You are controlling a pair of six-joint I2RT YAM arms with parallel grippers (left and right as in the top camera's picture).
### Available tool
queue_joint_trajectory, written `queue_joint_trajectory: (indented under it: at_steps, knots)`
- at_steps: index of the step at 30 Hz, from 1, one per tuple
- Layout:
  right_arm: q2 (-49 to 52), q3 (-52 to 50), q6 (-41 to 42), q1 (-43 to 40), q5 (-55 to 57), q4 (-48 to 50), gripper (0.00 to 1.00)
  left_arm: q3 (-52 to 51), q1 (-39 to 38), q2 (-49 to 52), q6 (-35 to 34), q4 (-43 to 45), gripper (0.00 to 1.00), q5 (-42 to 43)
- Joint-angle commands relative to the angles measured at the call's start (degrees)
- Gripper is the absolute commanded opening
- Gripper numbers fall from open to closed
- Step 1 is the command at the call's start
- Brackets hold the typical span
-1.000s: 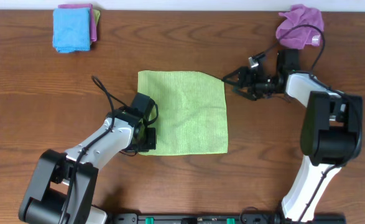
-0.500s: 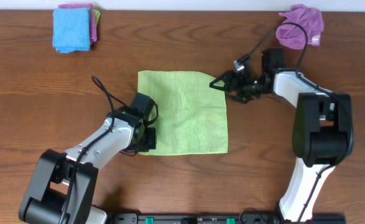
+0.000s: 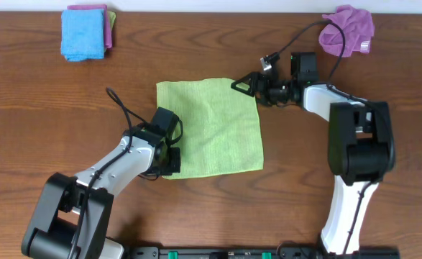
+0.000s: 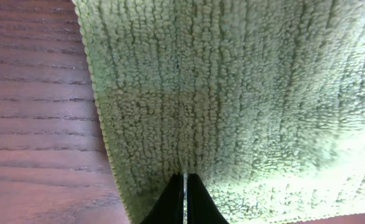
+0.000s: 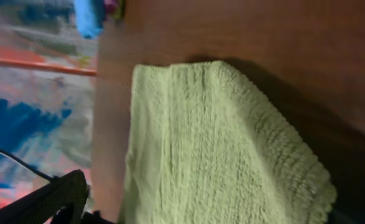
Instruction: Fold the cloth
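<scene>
On the wooden table (image 3: 52, 108), the left gripper (image 3: 173, 160) sits pressed together at the near-left corner of the lime-green microfibre towel (image 3: 214, 126), the right gripper (image 3: 244, 82) spread wide at its far-right corner.

Fuzzy microfibre cloth (image 4: 232, 93); seemingly polished wood table (image 4: 33, 93)

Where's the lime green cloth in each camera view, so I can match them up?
Overhead: cloth lies at frame centre.
Left wrist: cloth fills everything right of the wood.
Right wrist: cloth spans centre to bottom edge.
Shared landmark: the brown wooden table bordering it.
</scene>
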Motion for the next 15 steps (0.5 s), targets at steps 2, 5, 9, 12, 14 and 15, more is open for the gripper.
queue_joint_trajectory:
  at_steps: [2, 5, 9, 12, 14, 15]
  knots:
    - [3.1, -0.8, 8.9, 0.1, 1.4, 8.0, 0.99, -2.2, 0.3, 1.9, -0.7, -0.1, 0.06, -3.0]
    - [3.1, -0.8, 12.8, 0.1, 1.4, 15.5, 0.99, -2.2, 0.3, 1.9, -0.7, -0.1, 0.06, -3.0]
    - [3.1, -0.7, 15.7, 0.1, 1.8, 22.7, 0.99, -2.2, 0.3, 1.9, -0.7, 0.0, 0.06, -3.0]
    - [3.1, -0.7, 15.9, 0.0, 1.8, 24.5, 0.99, -2.2, 0.3, 1.9, -0.5, 0.0, 0.06, -3.0]
    - [3.1, -0.4, 15.9, -0.4, 1.6, 25.0, 0.98, -2.2, 0.3, 1.9, -0.4, 0.0, 0.06, -3.0]
    - [3.1, -0.1, 15.9, -0.8, 1.2, 25.3, 0.96, -2.2, 0.3, 1.9, -0.4, 0.0, 0.06, -3.0]
